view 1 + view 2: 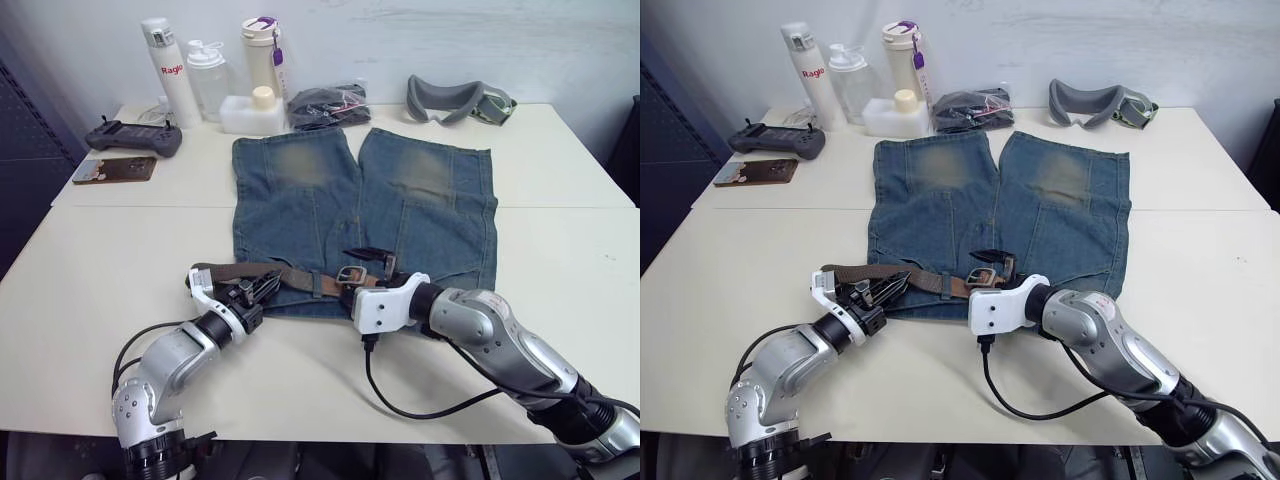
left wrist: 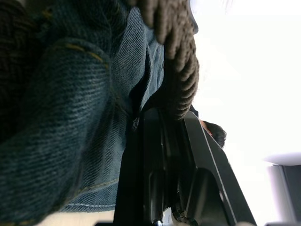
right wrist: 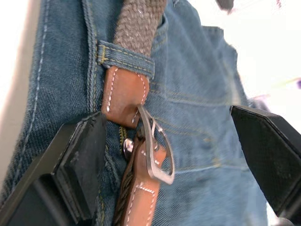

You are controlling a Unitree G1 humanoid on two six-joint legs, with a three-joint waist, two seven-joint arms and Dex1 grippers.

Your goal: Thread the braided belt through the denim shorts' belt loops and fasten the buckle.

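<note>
The denim shorts (image 1: 300, 210) lie flat on the table, waistband toward me. Along the waistband runs the braided belt (image 1: 296, 277), passing under a belt loop (image 3: 124, 59). Its brown leather trim ends at the silvery buckle (image 3: 155, 146), which rests near the shorts' fly (image 1: 350, 274). My left gripper (image 1: 266, 287) is at the waistband's left part, shut on the braided belt (image 2: 176, 70). My right gripper (image 3: 167, 122) stands open, one finger on each side of the buckle, touching neither it nor the belt.
Along the table's far edge stand three bottles (image 1: 170, 72), a white container (image 1: 250, 112), a black bundle (image 1: 328, 105) and grey goggles (image 1: 458, 100). A black controller (image 1: 134, 137) and a brown flat item (image 1: 113, 170) lie at the far left.
</note>
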